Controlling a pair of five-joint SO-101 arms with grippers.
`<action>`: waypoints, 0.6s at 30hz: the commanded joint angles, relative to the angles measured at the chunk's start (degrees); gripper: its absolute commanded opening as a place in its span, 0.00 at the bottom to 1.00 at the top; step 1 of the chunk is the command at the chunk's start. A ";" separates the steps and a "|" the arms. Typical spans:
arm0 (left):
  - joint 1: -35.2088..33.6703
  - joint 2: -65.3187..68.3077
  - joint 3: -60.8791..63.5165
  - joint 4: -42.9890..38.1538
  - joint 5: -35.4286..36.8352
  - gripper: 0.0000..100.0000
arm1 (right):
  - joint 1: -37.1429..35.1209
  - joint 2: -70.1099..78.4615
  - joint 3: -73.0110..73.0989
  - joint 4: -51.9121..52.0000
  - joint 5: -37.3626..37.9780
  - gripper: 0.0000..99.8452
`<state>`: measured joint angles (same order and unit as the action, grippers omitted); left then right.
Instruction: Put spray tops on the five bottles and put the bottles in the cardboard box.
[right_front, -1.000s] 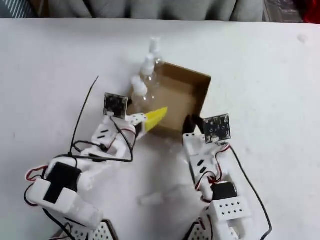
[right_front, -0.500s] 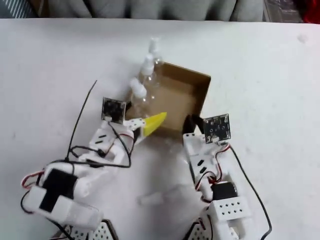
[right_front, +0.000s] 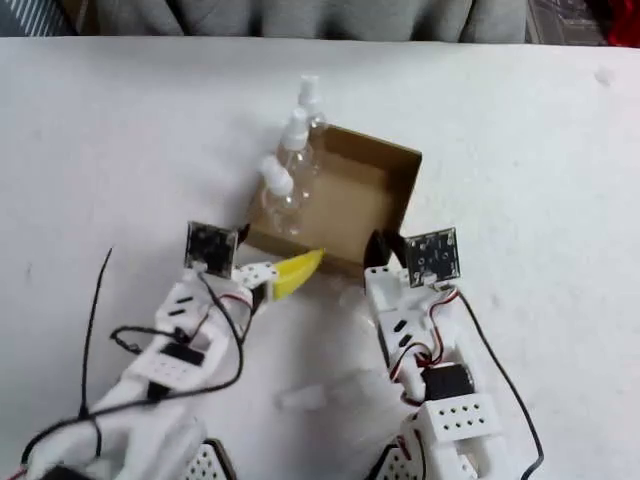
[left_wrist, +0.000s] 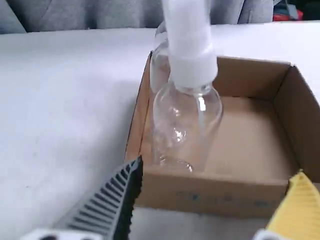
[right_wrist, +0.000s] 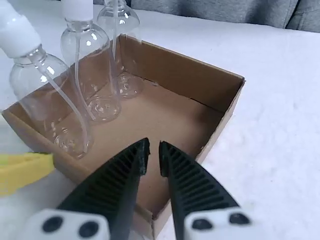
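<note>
looking down on a white table (right_front: 520, 150) with an open cardboard box (right_front: 404, 190) near the middle and two robot arms on the near side. standing upright inside the box, lined up against one side wall: three clear bottles (right_front: 283, 205), each already wearing a white spray top (right_front: 277, 178), with thin dip tubes visible through the plastic. hovering just outside the box's near wall, close to the corner by the bottles: left gripper (left_wrist: 212, 200), one grey toothed finger (left_wrist: 117, 195) and one yellow finger (left_wrist: 300, 200) spread wide apart, gripping nothing. sitting at the other near corner of the box, tips just over the near wall: right gripper (right_wrist: 152, 155), two black toothed fingers (right_wrist: 127, 167) drawn almost together with only a slim gap between, nothing caught in it. pointing across the brown box floor toward the far wall.
</note>
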<state>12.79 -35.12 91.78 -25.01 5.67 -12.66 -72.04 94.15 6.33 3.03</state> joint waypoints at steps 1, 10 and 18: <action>0.13 -15.52 3.87 8.62 -2.99 0.40 | -0.48 -0.31 -2.99 0.04 0.62 0.02; -2.07 -42.15 5.63 37.19 -3.08 0.40 | -0.57 -0.13 -2.99 0.04 0.62 0.02; -3.03 -60.09 5.63 64.09 -3.16 0.40 | -0.13 -0.04 -2.90 0.13 0.62 0.02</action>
<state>11.30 -86.73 97.41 26.95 3.12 -12.66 -72.04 94.15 6.33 3.03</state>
